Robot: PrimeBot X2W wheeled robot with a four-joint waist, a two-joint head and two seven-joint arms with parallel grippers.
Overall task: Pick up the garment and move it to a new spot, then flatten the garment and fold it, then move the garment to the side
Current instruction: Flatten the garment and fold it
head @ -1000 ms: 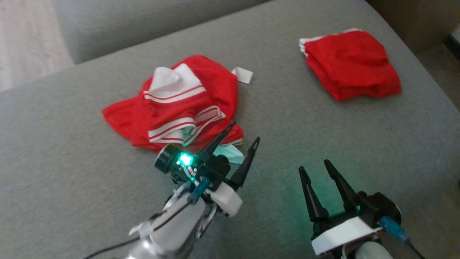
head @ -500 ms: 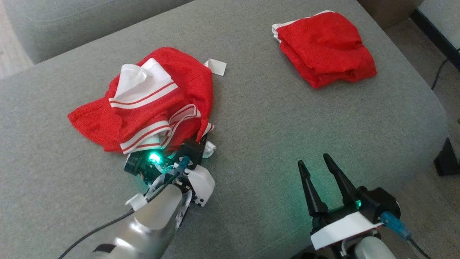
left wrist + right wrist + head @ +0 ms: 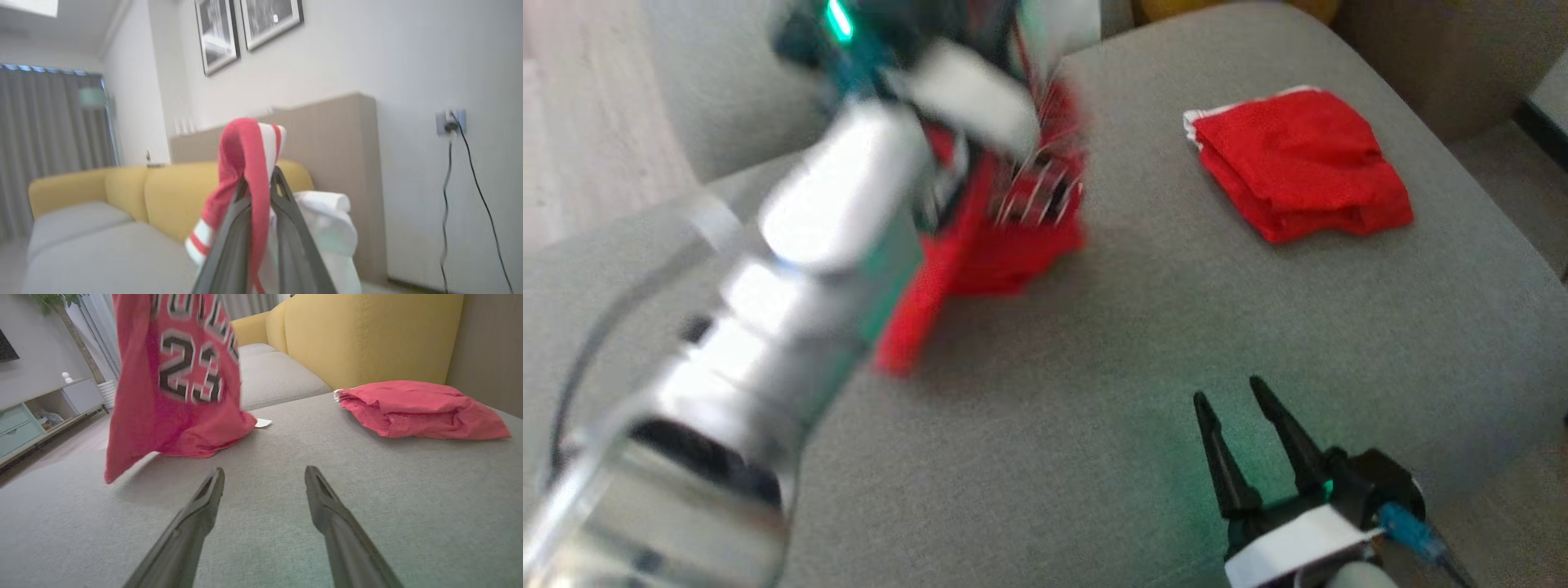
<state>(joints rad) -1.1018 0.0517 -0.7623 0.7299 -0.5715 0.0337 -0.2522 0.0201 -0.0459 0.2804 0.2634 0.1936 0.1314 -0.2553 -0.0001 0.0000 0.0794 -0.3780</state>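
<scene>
The garment [image 3: 175, 375], a red jersey with white-striped trim and the number 23, hangs from above with its lower hem still on the grey cushion [image 3: 367, 490]. In the head view the garment [image 3: 1005, 237] dangles, blurred, beside my raised left arm [image 3: 833, 204]. My left gripper [image 3: 259, 175] is shut on a red and white fold of the garment [image 3: 245, 151], which drapes over its fingertips. My right gripper [image 3: 1240, 412] stands open and empty low over the cushion's near right part; in its own view the right gripper [image 3: 264, 475] points toward the bare cushion between the two garments.
A second red garment, folded [image 3: 1298, 163], lies at the cushion's far right [image 3: 416, 408]. A small white tag [image 3: 262, 423] lies near the hanging hem. A yellow sofa back [image 3: 367, 330] stands behind, and the cushion's right edge [image 3: 1527, 261] drops to the floor.
My left gripper closed on the garment's near edge and swung it up off the cushion, so it now hangs. The right gripper stayed put. The head camera shifted.
</scene>
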